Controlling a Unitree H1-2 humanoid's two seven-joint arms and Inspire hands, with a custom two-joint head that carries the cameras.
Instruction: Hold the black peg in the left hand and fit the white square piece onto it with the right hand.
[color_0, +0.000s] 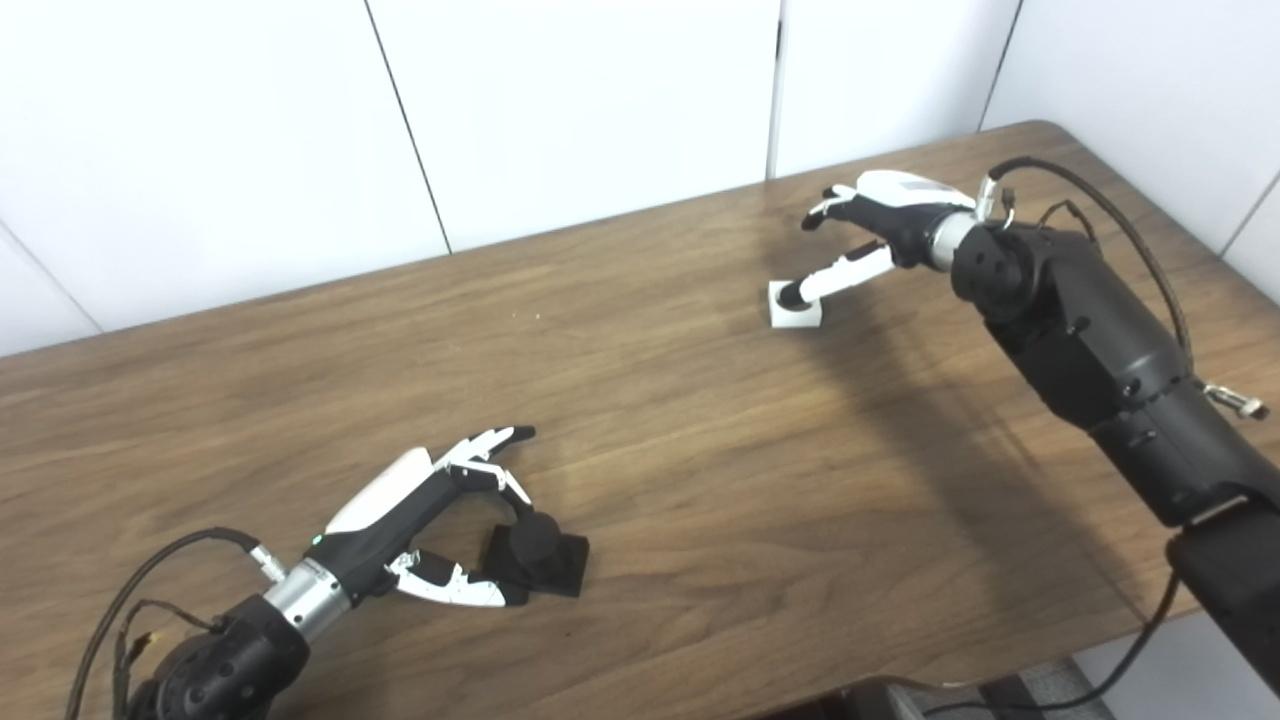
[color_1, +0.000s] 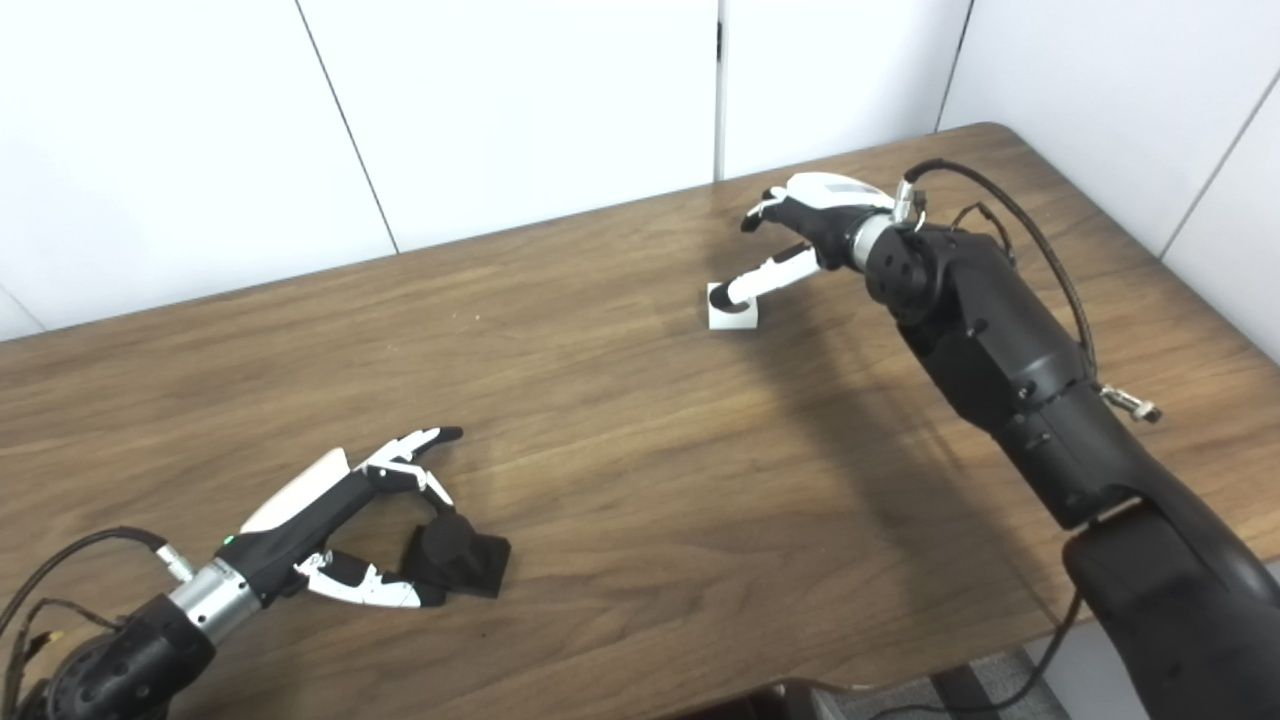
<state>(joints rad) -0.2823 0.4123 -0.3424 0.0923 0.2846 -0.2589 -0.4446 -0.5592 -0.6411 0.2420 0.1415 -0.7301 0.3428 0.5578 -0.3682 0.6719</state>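
The black peg (color_0: 548, 562), a round stub on a square black base, rests on the table at the near left. My left hand (color_0: 420, 510) reaches over it from the left. Its fingers are spread, one curled down onto the stub and the thumb lying against the base's near edge, so the hand is open around it. The white square piece (color_0: 800, 314) lies flat at the far right of the table. My right hand (color_0: 880, 215) hovers just behind it, open, with the dark tip of the thumb resting on the piece's top and the other fingers raised clear.
The brown wooden table (color_0: 660, 430) runs wide between the two pieces. White wall panels stand close behind its far edge. The right forearm (color_0: 1090, 330) stretches across the table's right side, with a loose cable along it.
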